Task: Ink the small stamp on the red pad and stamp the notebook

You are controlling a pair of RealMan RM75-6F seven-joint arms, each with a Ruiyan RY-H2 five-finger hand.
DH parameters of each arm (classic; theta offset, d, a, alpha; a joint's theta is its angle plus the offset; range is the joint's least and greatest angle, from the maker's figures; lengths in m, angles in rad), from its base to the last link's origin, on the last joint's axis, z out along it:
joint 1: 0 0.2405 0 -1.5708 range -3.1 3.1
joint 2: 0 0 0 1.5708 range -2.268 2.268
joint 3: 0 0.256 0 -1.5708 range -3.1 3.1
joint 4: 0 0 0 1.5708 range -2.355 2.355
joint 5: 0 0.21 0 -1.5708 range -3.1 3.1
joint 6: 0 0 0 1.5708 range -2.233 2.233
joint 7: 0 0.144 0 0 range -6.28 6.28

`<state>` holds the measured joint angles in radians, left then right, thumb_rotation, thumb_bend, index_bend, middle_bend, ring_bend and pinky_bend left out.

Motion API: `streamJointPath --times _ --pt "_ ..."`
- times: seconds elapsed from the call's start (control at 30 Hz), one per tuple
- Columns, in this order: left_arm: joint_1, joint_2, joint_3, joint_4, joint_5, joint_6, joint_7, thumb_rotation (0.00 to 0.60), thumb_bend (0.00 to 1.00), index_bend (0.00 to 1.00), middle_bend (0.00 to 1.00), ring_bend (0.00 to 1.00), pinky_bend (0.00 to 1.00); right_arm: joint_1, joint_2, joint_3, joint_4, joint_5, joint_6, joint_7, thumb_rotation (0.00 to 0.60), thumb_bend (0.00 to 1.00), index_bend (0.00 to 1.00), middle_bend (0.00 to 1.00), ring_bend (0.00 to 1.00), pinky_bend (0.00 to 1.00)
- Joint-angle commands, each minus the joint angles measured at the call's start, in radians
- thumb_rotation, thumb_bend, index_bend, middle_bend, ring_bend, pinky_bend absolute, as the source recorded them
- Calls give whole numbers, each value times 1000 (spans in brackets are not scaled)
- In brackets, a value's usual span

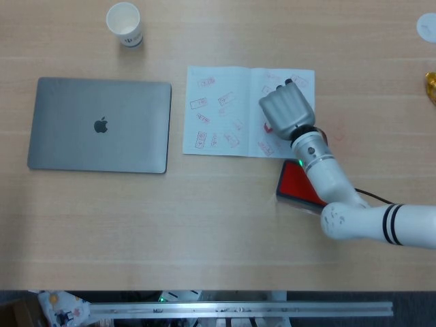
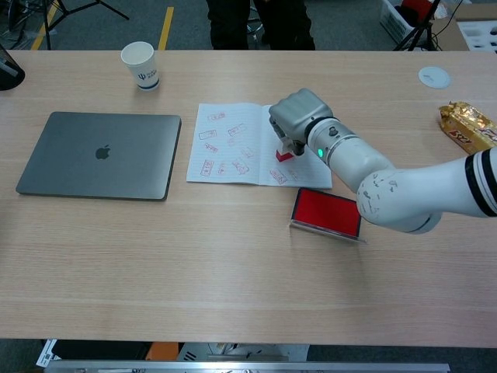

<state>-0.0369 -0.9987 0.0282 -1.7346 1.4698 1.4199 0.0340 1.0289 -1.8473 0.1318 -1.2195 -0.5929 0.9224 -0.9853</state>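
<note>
fingers: right hand (image 2: pixel 299 116) curled round the small stamp (image 2: pixel 285 153), holding it from above; grip itself mostly hidden under the back of the hand in head view. Left hand: not in either view.

surface: light wood (image 1: pixel 204 225), carries everything below.

laptop: grey, lid shut (image 1: pixel 99 125), just left of the notebook, out of the way.

notebook: open, flat (image 1: pixel 218 109), both pages already carry red stamp marks; right page is under the hand.

red pad: open, red face up (image 2: pixel 328 211), just off the notebook's lower right corner, nearer the robot than the hand; forearm crosses over part of it in head view.

cup: paper, upright (image 1: pixel 125 23), far-left, well apart.

small stamp: red base shows below the fingers in chest view, over the lower part of the right page, near the spine. Looks v. close to or on the paper; can't tell contact for sure.

key relation: stamp sits straight under the fingers, axis roughly upright, page directly beneath, so the move is straight down/up, no sideways reach needed.

step (judgement): prob. the stamping press itself, inking likely done.

risk: tilted stamp = partial print; overlap w/ nearby marks.
</note>
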Motion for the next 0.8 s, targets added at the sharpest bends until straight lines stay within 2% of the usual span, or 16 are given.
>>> streamJointPath --times 0.03,0.8 --pt "0 0 0 0 -1 0 0 600 300 164 237 238 182 2 -6 0 6 0 -1 0 600 503 894 575 426 326" --pt "7 0 2 13 -5 1 -11 600 301 164 237 238 182 12 -37 5 51 19 -6 -22 600 520 928 595 440 326"
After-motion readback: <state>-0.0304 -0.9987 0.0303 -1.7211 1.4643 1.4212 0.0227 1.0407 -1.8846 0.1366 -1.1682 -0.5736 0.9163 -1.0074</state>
